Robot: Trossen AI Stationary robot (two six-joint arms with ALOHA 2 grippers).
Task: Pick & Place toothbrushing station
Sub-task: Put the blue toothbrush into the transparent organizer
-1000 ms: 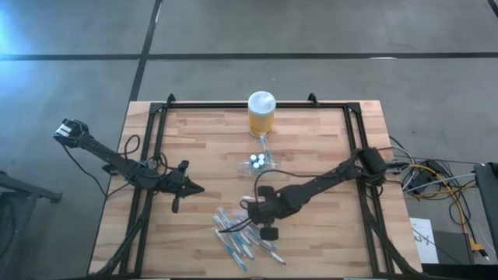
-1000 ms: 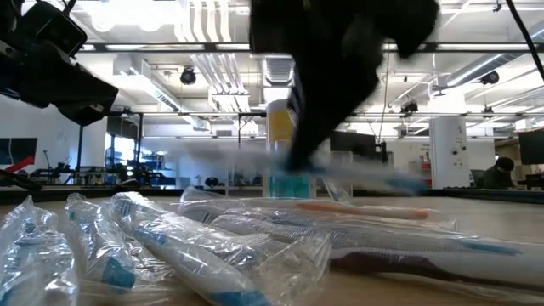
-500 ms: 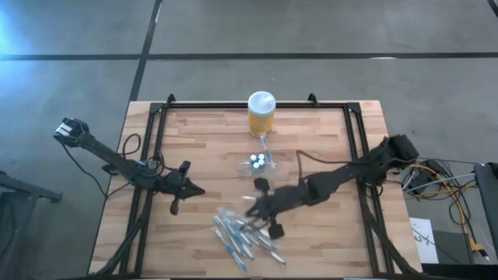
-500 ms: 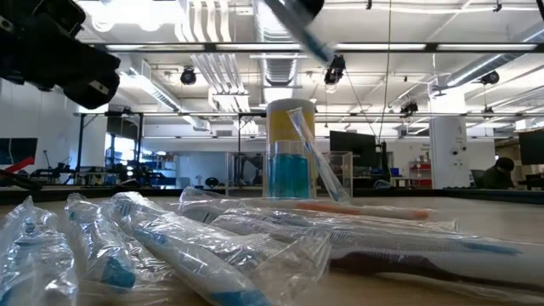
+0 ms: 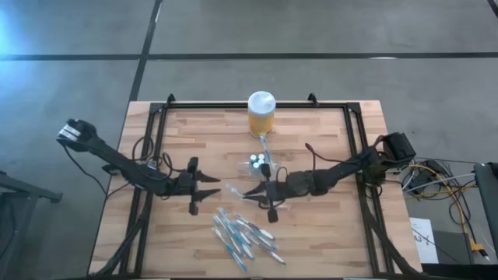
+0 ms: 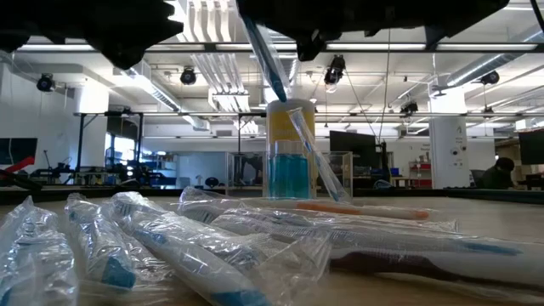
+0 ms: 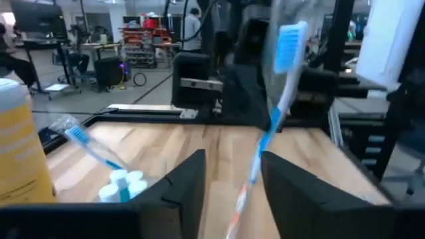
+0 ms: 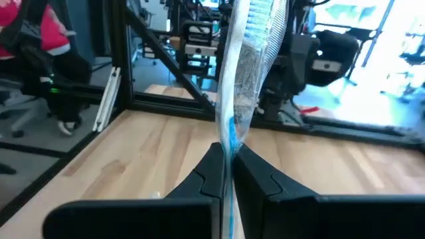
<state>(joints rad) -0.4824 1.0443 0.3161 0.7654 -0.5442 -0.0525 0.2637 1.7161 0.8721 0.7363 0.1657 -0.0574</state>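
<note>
The toothbrushing station (image 5: 259, 162), a small clear holder, stands at mid-table with one toothbrush (image 7: 93, 147) leaning in it. Just behind it is a yellow jar (image 5: 261, 114). My right gripper (image 5: 250, 192) is shut on a wrapped toothbrush (image 5: 234, 189), held above the table near the station. My left gripper (image 5: 215, 186) faces it, open. Its two fingers (image 7: 187, 188) stand just short of that toothbrush's bristle end. My right gripper pinches the wrapped toothbrush between its two fingers, on the blue handle part (image 8: 230, 136) inside the clear wrapper. The fingers come level from the table's right. The toothbrush is lifted clear of the table, and its bristle end (image 7: 289, 41) slants up toward my left gripper.
A pile of several wrapped toothbrushes (image 5: 244, 237) lies near the front edge, below both grippers. A black frame (image 5: 159, 124) runs along the table's left, right and far sides. Cables lie off the table at the right (image 5: 436, 175).
My right gripper has risen from the pile with one wrapped toothbrush, tipped from pointing down to level, and gone toward the far edge. My left gripper has moved toward the table's right, close to the toothbrush, and has opened.
</note>
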